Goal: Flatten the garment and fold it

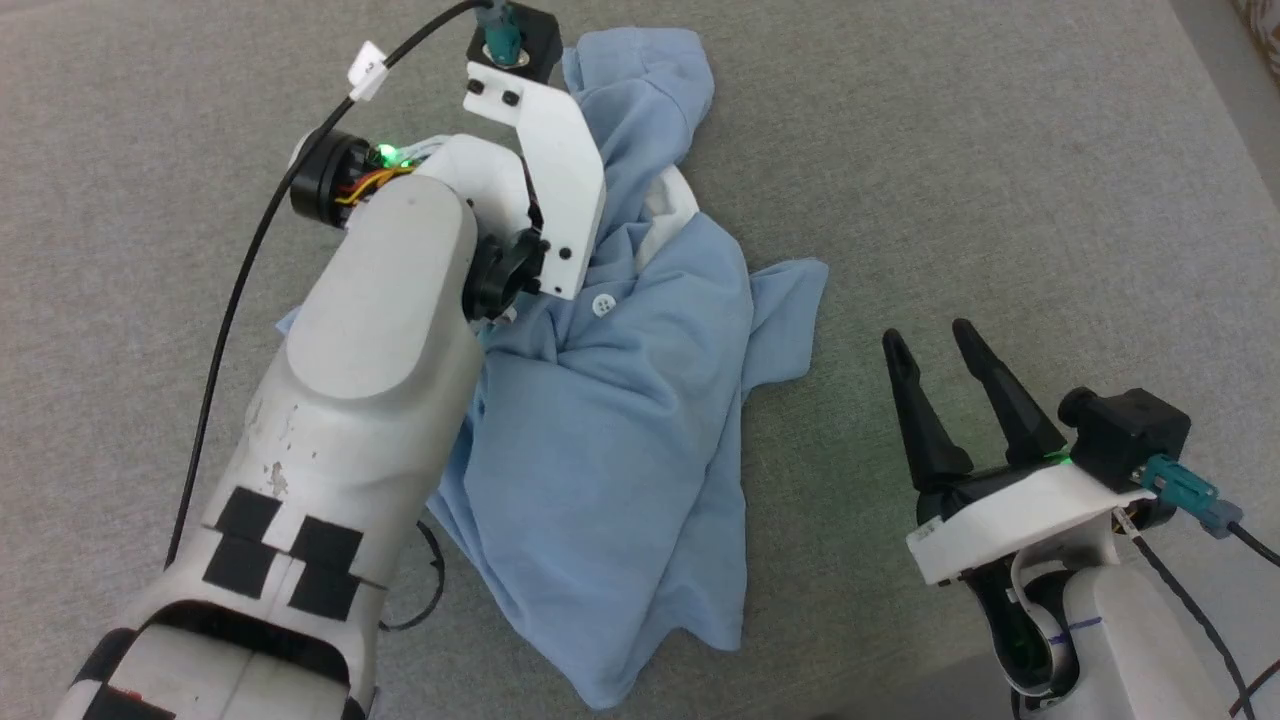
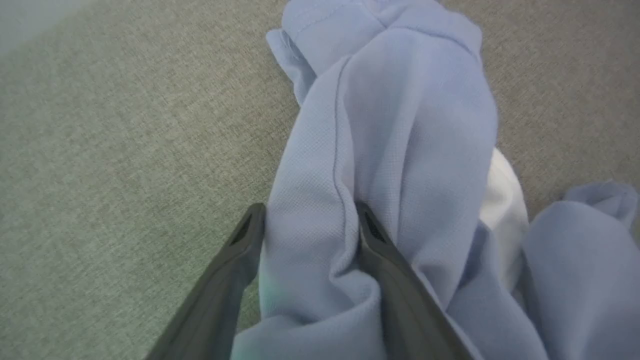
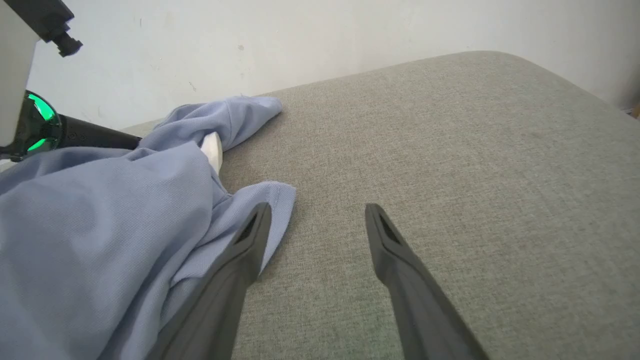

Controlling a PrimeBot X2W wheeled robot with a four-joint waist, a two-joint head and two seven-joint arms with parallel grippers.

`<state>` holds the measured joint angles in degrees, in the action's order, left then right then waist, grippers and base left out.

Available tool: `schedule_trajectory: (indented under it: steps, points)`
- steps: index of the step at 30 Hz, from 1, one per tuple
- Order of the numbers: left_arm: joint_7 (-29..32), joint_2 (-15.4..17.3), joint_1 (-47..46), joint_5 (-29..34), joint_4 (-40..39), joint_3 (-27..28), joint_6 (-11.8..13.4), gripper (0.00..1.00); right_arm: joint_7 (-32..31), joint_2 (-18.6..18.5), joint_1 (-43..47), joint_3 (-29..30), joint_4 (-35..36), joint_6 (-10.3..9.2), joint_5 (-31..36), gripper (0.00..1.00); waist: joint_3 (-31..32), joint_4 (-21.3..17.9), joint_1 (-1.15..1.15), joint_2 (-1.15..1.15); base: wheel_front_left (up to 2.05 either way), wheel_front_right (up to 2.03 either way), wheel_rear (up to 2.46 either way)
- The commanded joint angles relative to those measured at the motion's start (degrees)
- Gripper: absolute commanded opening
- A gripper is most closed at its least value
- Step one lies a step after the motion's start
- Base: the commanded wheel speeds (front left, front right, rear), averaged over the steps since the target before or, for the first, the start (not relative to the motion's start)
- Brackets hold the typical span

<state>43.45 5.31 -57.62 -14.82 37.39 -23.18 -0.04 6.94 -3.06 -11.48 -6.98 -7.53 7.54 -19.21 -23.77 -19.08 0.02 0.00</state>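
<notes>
Head view: my left arm (image 1: 380, 330) reaches across the garment (image 1: 610, 420), a crumpled blue heap on the grey cushion (image 1: 1000, 150) with 1 white button (image 1: 602, 305) showing. My right gripper (image 1: 930, 335) waits near its right edge, 2 fingers spread wide and holding nothing.

Left wrist view: my left gripper (image 2: 309, 210) stands wide astride a raised ridge of blue cloth, just beside the white collar (image 2: 505, 200). The fingers are not clamped. I judge that I should close on this 1 ridge alone (a thick bunch would drag the whole heap), then lift and draw it outward.

Right wrist view: my right fingers gape over bare cushion, 1 of them just beside a loose flap (image 3: 280, 195) of the shirt. Pinching that flap and pulling against the left hand should spread the cloth flat.
</notes>
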Motion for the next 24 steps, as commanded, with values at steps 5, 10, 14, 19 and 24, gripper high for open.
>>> schedule_trajectory:
  steps: [5,10,14,19,24]
  points:
    - [1.34,-0.15,3.52,-3.36,-2.46,-0.27,-2.34,0.00,-1.30,0.18,-1.06,-0.18,0.23,-0.05,0.52,1.00,2.08,2.02,-0.02,0.00,0.00,0.00,0.00]
    - [-11.05,0.06,5.99,-3.70,-7.10,1.97,-0.90,0.00,-2.06,0.18,-0.85,0.37,0.93,-0.05,1.39,1.00,4.64,3.94,-0.02,0.00,0.00,0.00,0.00]
    - [-22.86,0.56,10.69,-5.06,-10.46,6.22,2.01,0.00,-2.88,0.18,0.37,1.63,1.55,-0.05,2.23,1.00,7.61,6.36,-0.02,0.00,0.00,0.00,0.00]
    - [-31.08,2.92,21.51,-7.43,-16.96,11.52,4.93,0.00,-4.61,0.18,2.63,3.56,2.86,-0.05,3.67,1.00,11.19,10.18,-0.02,0.00,0.00,0.00,0.00]
    - [-33.22,5.38,37.89,-10.34,-26.78,16.72,8.20,0.00,-6.60,0.18,4.86,4.48,4.74,-0.05,4.57,1.00,13.80,14.04,-0.02,0.00,0.00,0.00,0.00]
